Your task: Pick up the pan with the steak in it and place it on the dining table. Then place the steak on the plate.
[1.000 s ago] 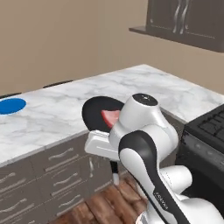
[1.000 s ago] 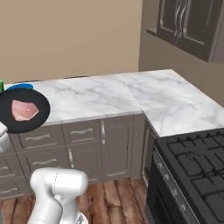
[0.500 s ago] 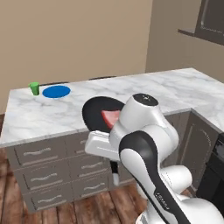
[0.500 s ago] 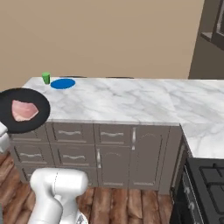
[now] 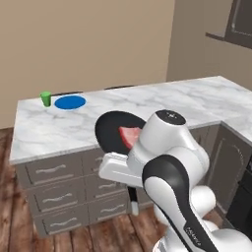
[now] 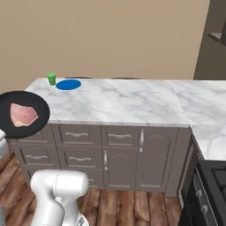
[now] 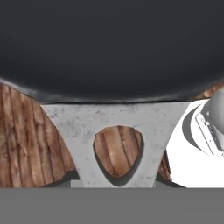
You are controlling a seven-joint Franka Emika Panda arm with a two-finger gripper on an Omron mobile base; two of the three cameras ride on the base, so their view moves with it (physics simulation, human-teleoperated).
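the pan [image 5: 110, 132] is seen held up in the air in front of the counter [image 5: 74, 130], off its near edge, above the wooden floor [image 5: 15, 231]. the steak [image 6: 23, 114] lies flat inside the pan, slightly toward 3 o'clock of the pan's centre in the right base view. in the hand view the pan's dark inside [image 7: 109, 43] spans the top, and its light grey handle base [image 7: 116, 127], with a hole through it, sits at 6 o'clock. the gripper is hidden behind the arm and the handle; whether it is spread or pinching cannot be told. the plate [image 5: 70, 102] lies on the counter near its far left corner, at about 11 o'clock from the pan, with the green cup [image 5: 46, 98] just beside it at 9 o'clock. grey drawers [image 6: 79, 137] are noted below the counter.
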